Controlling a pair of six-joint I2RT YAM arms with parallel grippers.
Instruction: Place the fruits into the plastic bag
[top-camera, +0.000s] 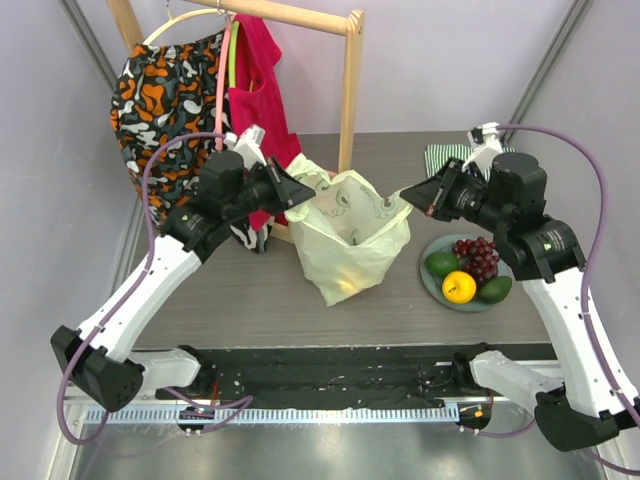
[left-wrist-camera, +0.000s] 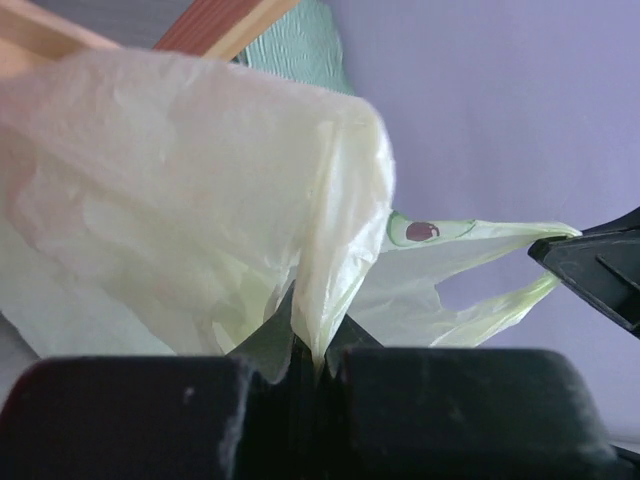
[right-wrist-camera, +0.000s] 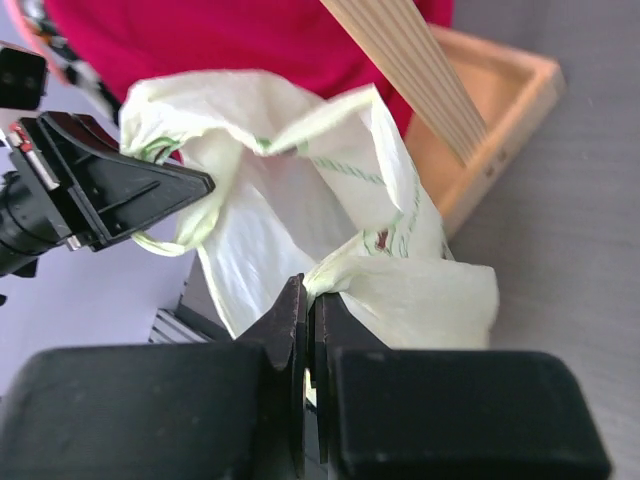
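The pale-green plastic bag (top-camera: 350, 240) hangs above the middle of the table, its mouth stretched between both grippers. My left gripper (top-camera: 308, 190) is shut on the bag's left rim (left-wrist-camera: 200, 200), the film pinched between its fingertips (left-wrist-camera: 318, 350). My right gripper (top-camera: 405, 197) is shut on the right rim (right-wrist-camera: 400, 280), a fold caught at its tips (right-wrist-camera: 308, 300). A yellow fruit (top-camera: 348, 283) shows through the bag's wall. On the grey plate (top-camera: 430, 285) lie a dark grape bunch (top-camera: 477, 257), two green avocados (top-camera: 440, 264) (top-camera: 495, 289) and a yellow-orange citrus (top-camera: 459, 287).
A wooden hanger rack (top-camera: 352, 90) stands behind the bag, with a red garment (top-camera: 262, 80) and an orange-black patterned one (top-camera: 165, 90) on it. Its wooden base (right-wrist-camera: 500, 100) lies close behind the bag. A green-striped cloth (top-camera: 440, 155) lies at the back right.
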